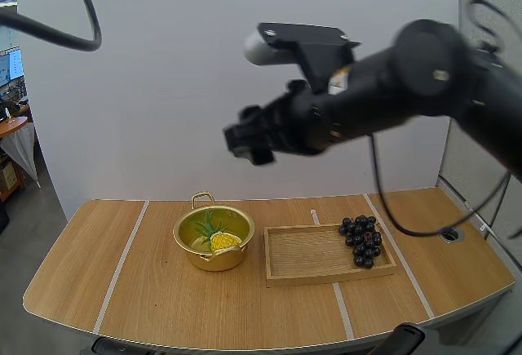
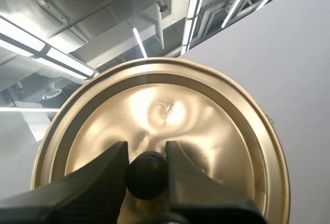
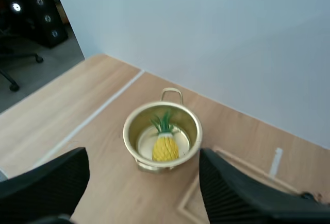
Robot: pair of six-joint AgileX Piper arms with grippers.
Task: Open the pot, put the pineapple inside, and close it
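Observation:
The gold pot (image 1: pixel 214 241) stands uncovered on the table with the yellow pineapple (image 1: pixel 223 241) lying inside it, green leaves toward the back. In the right wrist view the pot (image 3: pixel 162 136) and pineapple (image 3: pixel 165 147) sit below my right gripper (image 3: pixel 142 157), whose fingers stand wide apart with nothing between them. My right gripper (image 1: pixel 245 139) hangs high above the table, over the pot. My left gripper (image 2: pixel 147 149) is shut on the black knob (image 2: pixel 147 175) of the gold lid (image 2: pixel 170 110), which is held up in the air.
A wooden tray (image 1: pixel 326 255) lies right of the pot, with a bunch of dark grapes (image 1: pixel 361 241) at its right end. Bare tabletop (image 1: pixel 98 273) spreads to the pot's left and front. A white wall stands behind.

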